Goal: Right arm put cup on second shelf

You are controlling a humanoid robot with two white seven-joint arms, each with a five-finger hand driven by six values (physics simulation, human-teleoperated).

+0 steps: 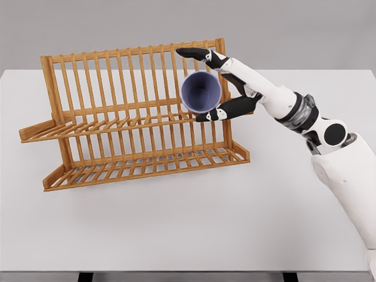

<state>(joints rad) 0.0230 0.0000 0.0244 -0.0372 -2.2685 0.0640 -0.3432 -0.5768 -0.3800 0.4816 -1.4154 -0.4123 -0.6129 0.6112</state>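
One right hand [214, 88] grips cup [201, 92] near rack's [117, 141] right edge.

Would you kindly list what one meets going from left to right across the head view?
Wooden dish rack → purple cup → right hand → right arm, all over the white table.

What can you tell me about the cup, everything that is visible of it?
The cup is small, blue-purple, plain and smooth, with no handle seen. It is held roughly upright, its open mouth facing the camera, and looks empty. The right hand grips it with fingers above and thumb below, in front of the wooden rack, near its upper shelf's right end.
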